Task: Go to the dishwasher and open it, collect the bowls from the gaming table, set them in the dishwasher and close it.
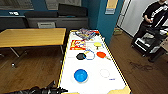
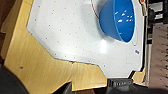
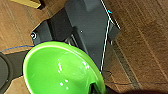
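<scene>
So the blue bowl (image 1: 80, 75) was parked on the white top of the gaming table (image 1: 117, 82), at the near end and a bit toward 7 o'clock from the table's middle, mouth up and untouched. Further up the table, around 12 o'clock from it, a black game piece and a red-orange one (image 1: 101, 54) were laid out either side of the blue circle marking (image 1: 89, 55), with a yellow one (image 1: 97, 44) beyond. Clearly they were for the game, not bowls to be collected.

A green bowl (image 3: 60, 70) was seen huge in the right wrist view, by the dark base over the wooden floor (image 3: 140, 42), probably already carried by the right gripper, though the grip itself couldn't be made out.

The left gripper (image 1: 51, 88) was poked in at about 8 o'clock of the blue bowl, near the table's yellow rim; whether its fingers were apart couldn't be told. Off at 2 o'clock a person (image 1: 153, 17) was stood well apart.
</scene>
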`<state>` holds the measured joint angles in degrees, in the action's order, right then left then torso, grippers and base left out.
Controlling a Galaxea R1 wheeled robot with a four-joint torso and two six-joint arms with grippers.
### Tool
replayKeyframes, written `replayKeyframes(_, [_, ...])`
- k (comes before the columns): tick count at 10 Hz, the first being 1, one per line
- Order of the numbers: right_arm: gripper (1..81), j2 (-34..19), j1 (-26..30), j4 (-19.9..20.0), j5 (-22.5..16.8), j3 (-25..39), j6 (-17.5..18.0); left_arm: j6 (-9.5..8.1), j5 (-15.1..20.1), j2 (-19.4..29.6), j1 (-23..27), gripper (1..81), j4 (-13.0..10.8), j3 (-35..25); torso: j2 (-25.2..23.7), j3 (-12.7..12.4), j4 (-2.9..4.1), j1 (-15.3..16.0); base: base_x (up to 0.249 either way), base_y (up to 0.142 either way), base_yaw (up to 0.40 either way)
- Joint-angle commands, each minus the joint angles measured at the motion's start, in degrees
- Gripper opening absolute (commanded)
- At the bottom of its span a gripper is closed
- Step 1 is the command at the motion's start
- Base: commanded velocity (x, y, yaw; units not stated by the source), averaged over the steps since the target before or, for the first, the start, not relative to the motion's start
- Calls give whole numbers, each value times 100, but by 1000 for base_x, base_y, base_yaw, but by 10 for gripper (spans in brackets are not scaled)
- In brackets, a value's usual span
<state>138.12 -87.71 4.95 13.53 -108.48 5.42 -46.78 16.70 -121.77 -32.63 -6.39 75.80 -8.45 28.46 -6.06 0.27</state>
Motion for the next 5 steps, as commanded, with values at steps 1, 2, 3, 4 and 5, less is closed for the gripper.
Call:
replayKeyframes(1, [10,-221,73,6,-386,82,11,-392,267,73,868,811,85,178,0,0,0,0,0,0,0])
replayKeyframes(2, [10,-229,91,15,-395,100,11,-524,-102,99,868,811,94,347,0,2,0,2,0,0,0])
replayKeyframes(3, [10,-238,109,15,-395,109,11,-787,-438,170,868,811,94,496,0,2,0,2,0,0,0])
replayKeyframes(4, [10,-247,117,15,-421,109,11,-1000,-589,196,868,811,85,638,0,2,0,2,0,0,0])
replayKeyframes(5, [10,-247,135,24,-474,109,20,-1123,-756,179,868,811,85,805,0,2,0,2,0,0,0])
